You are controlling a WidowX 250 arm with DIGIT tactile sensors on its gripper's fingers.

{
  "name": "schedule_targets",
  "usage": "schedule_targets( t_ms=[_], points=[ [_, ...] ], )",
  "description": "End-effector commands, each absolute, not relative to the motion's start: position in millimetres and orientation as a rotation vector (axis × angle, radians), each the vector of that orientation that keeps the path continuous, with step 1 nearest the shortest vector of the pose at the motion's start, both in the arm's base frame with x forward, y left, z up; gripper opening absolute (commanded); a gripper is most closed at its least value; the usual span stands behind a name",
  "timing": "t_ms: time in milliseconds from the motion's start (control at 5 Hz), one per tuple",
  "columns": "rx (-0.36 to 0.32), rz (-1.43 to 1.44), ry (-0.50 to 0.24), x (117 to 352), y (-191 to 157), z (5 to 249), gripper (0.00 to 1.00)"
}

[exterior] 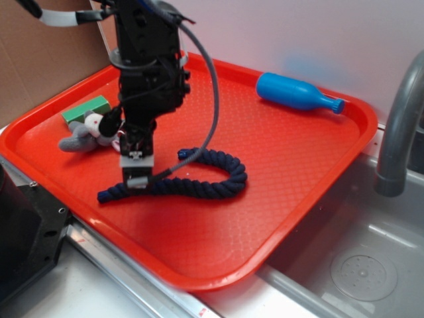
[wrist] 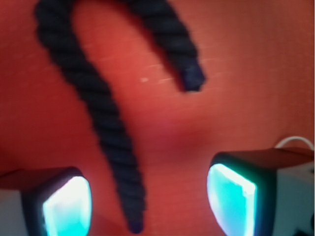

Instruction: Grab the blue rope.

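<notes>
Two camera views show a robot arm working over a red tray [exterior: 318, 165] that sits on a counter beside a metal sink [exterior: 358, 258]. The blue rope [exterior: 218, 185] — a thick, dark navy twisted cord — lies flat near the middle of the tray, bent into a loose hook, with one long leg running toward the tray's front left and a short end curled back above it.

The claw [exterior: 137, 177] points straight down at the long leg of the rope, close to its far end. In the wrist view the claw [wrist: 147, 201] is spread wide and holds nothing; its two glowing pads [wrist: 66, 206] stand on either side of the rope [wrist: 106, 128], which passes between them nearer the left pad. That placement looks deliberate: straddling a straight stretch lets the pads close across the cord's width rather than along it. Whether the tips already touch the tray cannot be told.

Well apart from the rope, a bright blue bottle [exterior: 298, 93] lies on its side near the tray's back edge, and a small grey stuffed toy [exterior: 86, 132] and a green block [exterior: 86, 109] sit at the left — none in the way.
</notes>
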State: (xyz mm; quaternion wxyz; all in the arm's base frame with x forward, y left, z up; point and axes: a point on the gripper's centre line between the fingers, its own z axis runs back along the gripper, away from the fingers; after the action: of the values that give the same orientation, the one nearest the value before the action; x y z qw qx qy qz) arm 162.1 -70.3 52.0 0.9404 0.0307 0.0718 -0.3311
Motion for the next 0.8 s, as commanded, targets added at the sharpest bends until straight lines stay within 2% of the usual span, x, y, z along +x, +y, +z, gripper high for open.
schedule_targets(
  t_ms=[0,200,400,600],
  points=[
    [0.089,-0.666,0.203,147,-56,27,1.0],
    [0.125,-0.632,0.253,143,-38,6,1.0],
    [0.117,-0.603,0.269,142,-35,-1,0.0],
    [0.119,-0.595,0.264,143,-35,3,0.0]
  ],
)
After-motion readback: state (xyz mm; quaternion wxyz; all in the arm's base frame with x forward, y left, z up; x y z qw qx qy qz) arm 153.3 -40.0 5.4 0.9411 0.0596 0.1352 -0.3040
